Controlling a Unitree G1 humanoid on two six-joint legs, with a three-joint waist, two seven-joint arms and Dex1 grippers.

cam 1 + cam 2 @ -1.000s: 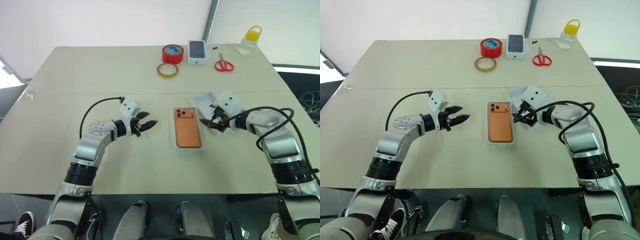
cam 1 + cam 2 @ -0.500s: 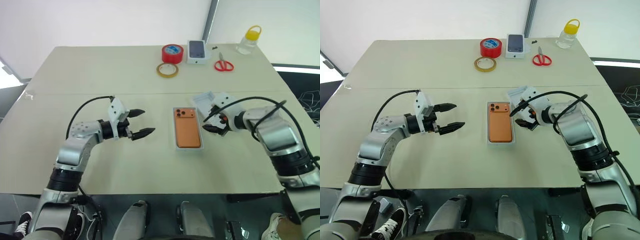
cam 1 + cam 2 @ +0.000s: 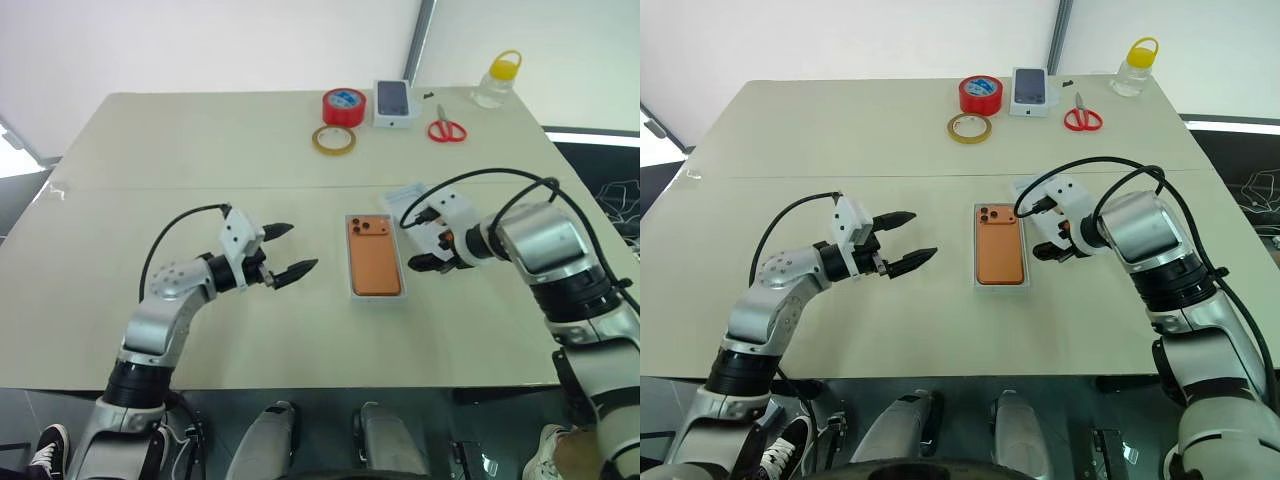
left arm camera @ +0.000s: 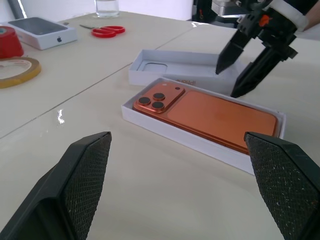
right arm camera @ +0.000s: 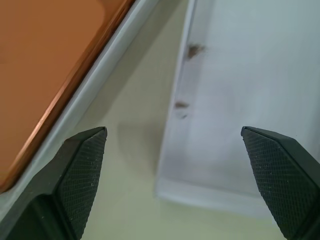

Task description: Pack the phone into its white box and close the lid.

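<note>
My right claw [image 3: 1042, 236] hangs fully open, empty, over the lid [image 4: 175, 66]. Lid is light, thin card; I should pinch one wall, gently.

Your head pair looks down over the counter [image 3: 200, 150], left wrist camera faces low across it at the phone [image 4: 210, 117], right wrist camera close above, all sharing the phone

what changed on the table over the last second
The left gripper opened wide and drew back from the flat orange phone. The right gripper tipped downward over the white cardboard lid, jaws open. Phone, shallow white box and lid stayed put.
</note>
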